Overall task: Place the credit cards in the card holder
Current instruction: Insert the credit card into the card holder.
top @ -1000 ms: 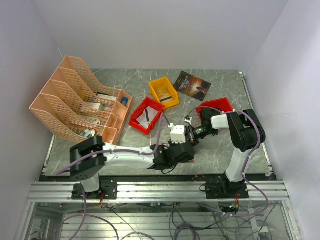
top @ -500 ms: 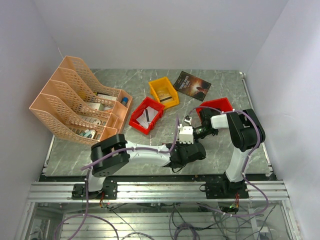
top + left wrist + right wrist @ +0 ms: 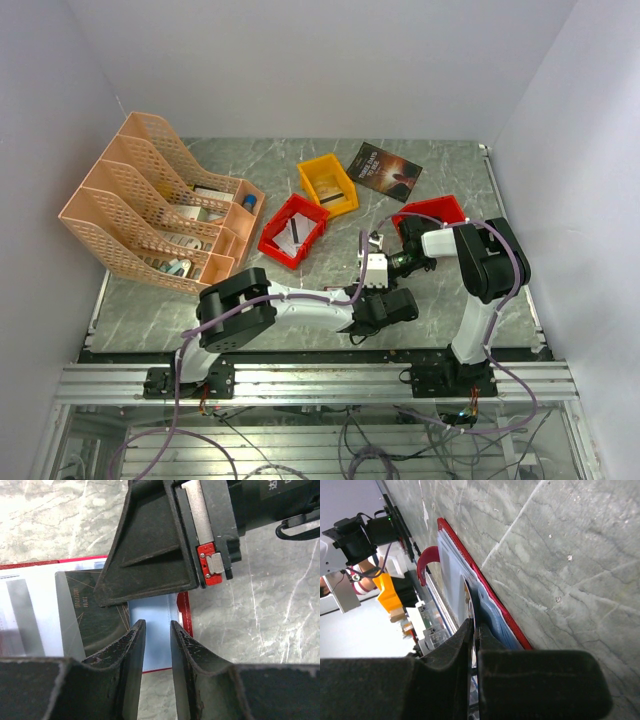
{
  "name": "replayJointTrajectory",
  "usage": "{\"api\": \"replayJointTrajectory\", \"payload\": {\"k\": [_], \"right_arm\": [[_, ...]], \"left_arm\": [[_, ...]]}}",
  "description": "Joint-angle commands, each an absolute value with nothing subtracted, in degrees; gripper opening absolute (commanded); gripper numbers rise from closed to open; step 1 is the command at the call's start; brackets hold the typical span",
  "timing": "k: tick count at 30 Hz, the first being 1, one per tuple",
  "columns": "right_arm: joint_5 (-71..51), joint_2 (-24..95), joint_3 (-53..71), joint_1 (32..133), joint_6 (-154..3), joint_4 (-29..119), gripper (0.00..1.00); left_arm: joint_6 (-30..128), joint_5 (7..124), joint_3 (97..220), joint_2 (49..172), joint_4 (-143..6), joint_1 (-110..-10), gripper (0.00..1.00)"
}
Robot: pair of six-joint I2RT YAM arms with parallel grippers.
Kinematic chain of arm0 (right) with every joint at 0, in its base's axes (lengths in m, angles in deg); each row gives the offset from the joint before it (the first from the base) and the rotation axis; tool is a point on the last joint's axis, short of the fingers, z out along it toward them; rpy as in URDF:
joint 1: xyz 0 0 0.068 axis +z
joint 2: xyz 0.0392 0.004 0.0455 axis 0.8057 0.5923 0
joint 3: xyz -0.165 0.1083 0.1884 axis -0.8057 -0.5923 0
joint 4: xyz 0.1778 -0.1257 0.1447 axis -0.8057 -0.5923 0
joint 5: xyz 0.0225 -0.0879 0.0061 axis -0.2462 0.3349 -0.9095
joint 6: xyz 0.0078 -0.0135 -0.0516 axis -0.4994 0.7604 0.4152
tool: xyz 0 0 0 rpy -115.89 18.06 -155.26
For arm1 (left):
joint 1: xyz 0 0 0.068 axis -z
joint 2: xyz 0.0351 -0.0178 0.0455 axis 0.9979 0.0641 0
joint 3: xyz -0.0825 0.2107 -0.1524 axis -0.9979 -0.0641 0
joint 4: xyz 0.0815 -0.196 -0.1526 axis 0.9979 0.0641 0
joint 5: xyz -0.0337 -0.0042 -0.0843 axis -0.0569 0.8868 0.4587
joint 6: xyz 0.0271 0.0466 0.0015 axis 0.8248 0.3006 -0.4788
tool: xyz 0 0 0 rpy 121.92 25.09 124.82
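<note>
The card holder (image 3: 156,612) lies open on the marble table, dark red at the rim with pale blue pockets. A dark credit card (image 3: 82,615) sits on it, and a whitish card (image 3: 30,612) lies further left. My left gripper (image 3: 157,630) hovers just over the blue pocket, jaws a narrow gap apart with nothing between them. In the left wrist view my right gripper's black finger (image 3: 150,545) rests on the holder. In the right wrist view my right gripper (image 3: 476,630) is shut on the dark credit card at a pocket of the card holder (image 3: 497,612). Its snap tab (image 3: 424,562) curls up.
Behind the grippers stand a red bin (image 3: 293,230), a yellow bin (image 3: 328,185) and a second red bin (image 3: 432,212). A dark booklet (image 3: 385,170) lies at the back. A peach file rack (image 3: 160,200) fills the left side.
My left arm has swung rightward until its wrist sits right beside the right gripper, and its jaws have narrowed. The right arm has stayed in place.
</note>
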State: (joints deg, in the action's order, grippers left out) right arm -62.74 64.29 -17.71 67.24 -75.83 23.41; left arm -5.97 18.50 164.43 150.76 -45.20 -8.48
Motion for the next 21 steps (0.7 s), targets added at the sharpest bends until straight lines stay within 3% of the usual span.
{"api": "replayJointTrajectory", "payload": {"k": [1,21], "right_arm": [[-58.7,65.3,-17.3,67.7,-74.2,23.9,0.04],[-60.5,65.7,-16.4,68.4,-72.5,22.6,0.12]], "left_arm": [[-7.6,14.6,166.9,152.2,-42.5,-8.2,0.38],[-13.6,10.0,168.8,154.8,-36.7,-9.1,0.42]]}}
